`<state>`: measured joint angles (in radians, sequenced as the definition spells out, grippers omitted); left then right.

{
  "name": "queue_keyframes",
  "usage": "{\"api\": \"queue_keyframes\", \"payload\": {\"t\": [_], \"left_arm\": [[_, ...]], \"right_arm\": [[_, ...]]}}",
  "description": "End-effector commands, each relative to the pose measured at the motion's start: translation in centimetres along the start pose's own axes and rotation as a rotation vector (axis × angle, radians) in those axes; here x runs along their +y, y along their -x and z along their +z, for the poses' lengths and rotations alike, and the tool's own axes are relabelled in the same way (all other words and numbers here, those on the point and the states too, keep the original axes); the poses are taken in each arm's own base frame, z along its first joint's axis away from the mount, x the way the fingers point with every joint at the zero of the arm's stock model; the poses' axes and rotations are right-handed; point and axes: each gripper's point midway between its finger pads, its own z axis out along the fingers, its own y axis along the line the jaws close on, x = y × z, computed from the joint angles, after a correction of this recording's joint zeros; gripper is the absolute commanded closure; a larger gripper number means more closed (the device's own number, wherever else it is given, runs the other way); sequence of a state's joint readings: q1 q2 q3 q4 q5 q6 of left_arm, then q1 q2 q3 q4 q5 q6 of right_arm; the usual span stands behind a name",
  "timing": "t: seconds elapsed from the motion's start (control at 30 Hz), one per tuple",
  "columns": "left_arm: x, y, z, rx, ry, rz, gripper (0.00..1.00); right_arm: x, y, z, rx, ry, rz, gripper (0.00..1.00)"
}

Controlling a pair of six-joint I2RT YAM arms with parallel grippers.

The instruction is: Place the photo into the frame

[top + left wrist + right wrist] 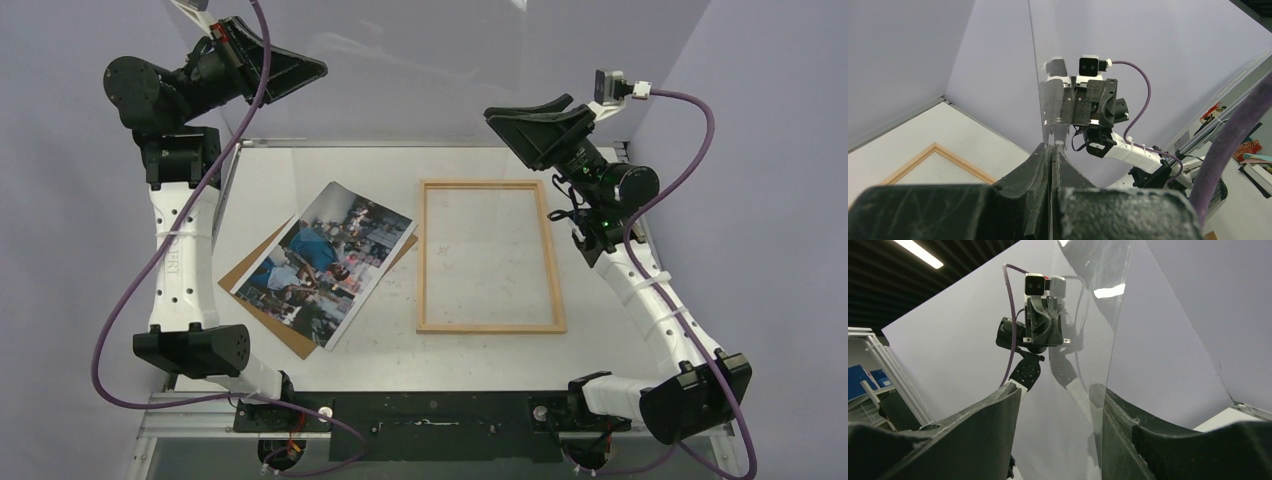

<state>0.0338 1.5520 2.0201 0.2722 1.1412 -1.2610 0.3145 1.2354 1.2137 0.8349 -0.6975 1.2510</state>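
White surface [400, 352]: photo [325, 262] lies unplaced left of empty frame [490, 327]; left claw [1053, 150] shut on clear sheet, right claw [1057, 390] half-open around its free edge.

Overhead view down on table [480, 355], 2 wrist views aloft, facing each other
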Motion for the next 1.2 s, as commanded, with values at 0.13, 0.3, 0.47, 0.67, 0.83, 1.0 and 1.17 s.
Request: {"api": "queue_keyframes", "payload": {"t": [0.13, 0.3, 0.47, 0.67, 0.83, 1.0, 1.17], "left_arm": [[-0.2, 0.4, 0.0, -0.02, -0.022, 0.039, 1.0], [1.1, -0.1, -0.2, -0.013, -0.002, 0.01, 1.0], [4.9, -1.4, -1.0, -0.016, 0.08, -0.058, 0.55], [13.6, -4.5, -5.0, -0.056, 0.318, -0.192, 0.29], [22.4, -10.3, -9.1, -0.016, 0.598, -0.34, 0.26], [28.0, -16.1, -11.3, 0.03, 0.709, -0.5, 0.26], [30.9, -20.2, -11.2, 0.083, 0.727, -0.586, 0.26]], "right_arm": [[2.3, 0.1, 0.3, 0.075, 0.014, -0.046, 0.61], [0.2, -0.6, 0.2, 0.123, -0.077, -0.029, 0.9], [-4.4, -2.2, -1.3, 0.183, -0.277, 0.001, 1.0], [-11.2, -5.0, -5.3, 0.272, -0.569, 0.141, 1.0], [-16.7, -8.7, -8.7, 0.331, -0.761, 0.293, 1.0], [-21.5, -11.1, -10.2, 0.328, -0.862, 0.416, 1.0], [-24.1, -11.7, -10.4, 0.338, -0.911, 0.481, 1.0]]}}
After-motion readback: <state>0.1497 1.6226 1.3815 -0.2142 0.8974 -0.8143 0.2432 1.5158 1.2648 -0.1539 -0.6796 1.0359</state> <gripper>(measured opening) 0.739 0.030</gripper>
